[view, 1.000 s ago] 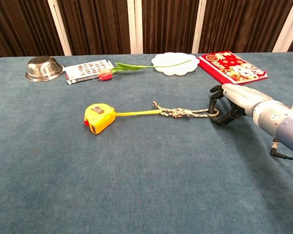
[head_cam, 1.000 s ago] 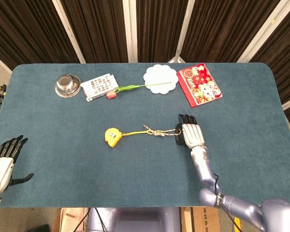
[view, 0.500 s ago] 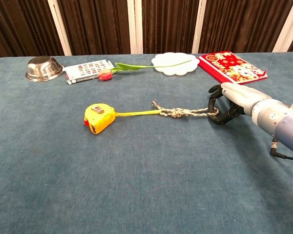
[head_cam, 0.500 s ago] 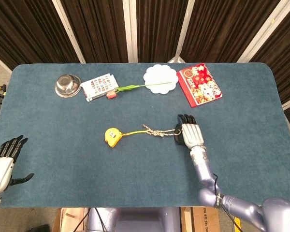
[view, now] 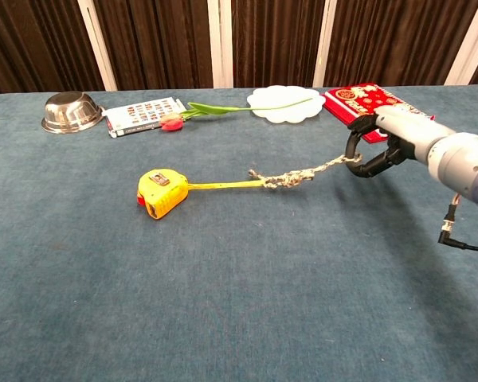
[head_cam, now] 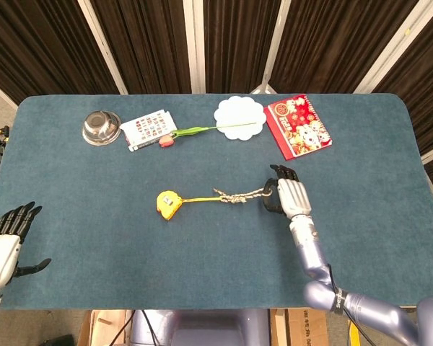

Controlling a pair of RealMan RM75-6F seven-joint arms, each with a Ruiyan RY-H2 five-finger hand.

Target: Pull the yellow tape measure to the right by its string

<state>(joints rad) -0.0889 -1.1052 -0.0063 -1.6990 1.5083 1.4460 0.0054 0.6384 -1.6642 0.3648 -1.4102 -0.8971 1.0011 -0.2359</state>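
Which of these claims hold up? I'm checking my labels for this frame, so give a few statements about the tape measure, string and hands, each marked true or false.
1. The right robot hand holds the string. True.
2. The yellow tape measure lies beside the red book. False: it lies apart from it, toward the middle of the table.
3. The left robot hand grips the string. False: it is at the table's near left edge, holding nothing.
4. A tulip lies between the card and the white plate. True.
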